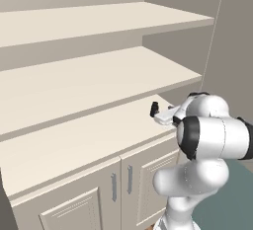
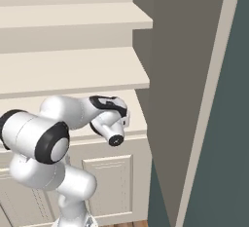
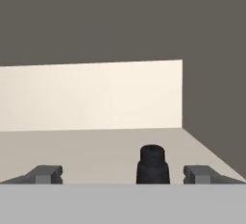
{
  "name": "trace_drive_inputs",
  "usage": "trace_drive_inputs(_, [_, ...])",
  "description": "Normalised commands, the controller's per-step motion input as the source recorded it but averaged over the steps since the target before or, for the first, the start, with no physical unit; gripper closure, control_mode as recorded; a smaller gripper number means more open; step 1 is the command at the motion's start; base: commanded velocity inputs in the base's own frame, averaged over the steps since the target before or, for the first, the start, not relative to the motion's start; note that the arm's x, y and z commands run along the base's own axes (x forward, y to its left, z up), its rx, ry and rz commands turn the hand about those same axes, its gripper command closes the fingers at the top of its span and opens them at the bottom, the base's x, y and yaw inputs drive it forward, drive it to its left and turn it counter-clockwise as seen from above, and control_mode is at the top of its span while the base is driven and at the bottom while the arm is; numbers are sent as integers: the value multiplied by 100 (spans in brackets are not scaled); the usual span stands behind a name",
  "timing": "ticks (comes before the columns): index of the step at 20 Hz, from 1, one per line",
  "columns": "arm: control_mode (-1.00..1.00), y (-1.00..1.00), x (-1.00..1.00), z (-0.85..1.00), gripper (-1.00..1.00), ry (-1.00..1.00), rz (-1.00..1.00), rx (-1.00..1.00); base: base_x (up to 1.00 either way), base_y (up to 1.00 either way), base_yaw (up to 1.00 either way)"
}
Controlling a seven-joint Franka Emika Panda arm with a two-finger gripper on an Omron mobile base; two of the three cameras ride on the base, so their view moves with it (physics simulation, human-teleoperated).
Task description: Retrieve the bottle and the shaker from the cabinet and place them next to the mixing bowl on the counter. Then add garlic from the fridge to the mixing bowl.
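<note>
The shaker [image 3: 153, 166], a small black cylinder with a narrower top, stands on the lowest open shelf of the cream cabinet [image 1: 74, 140], near its right end [image 1: 154, 109]. My gripper [image 3: 123, 174] is open, level with the shaker. Its fingertips [image 3: 48, 174] stand wide on either side, and the shaker sits right of centre between them without touching. In the left base view the gripper [image 1: 159, 115] reaches in from the right, just above the shelf. The bottle, mixing bowl, counter, garlic and fridge are out of view.
Two more flat shelves [image 1: 99, 71] run above the one with the shaker. Closed double doors with grey handles [image 1: 121, 182] sit below it. A grey-brown wall panel [image 2: 194, 75] closes off the cabinet's right side, close to the arm's wrist [image 2: 109, 116].
</note>
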Motion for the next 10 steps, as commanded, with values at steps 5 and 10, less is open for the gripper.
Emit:
trace_drive_inputs(5, [-100,0,8,-2,-100,0,-2,0,0,0,0])
trace_drive_inputs(10, [-100,0,5,-14,-100,1,-1,0,0,0,0])
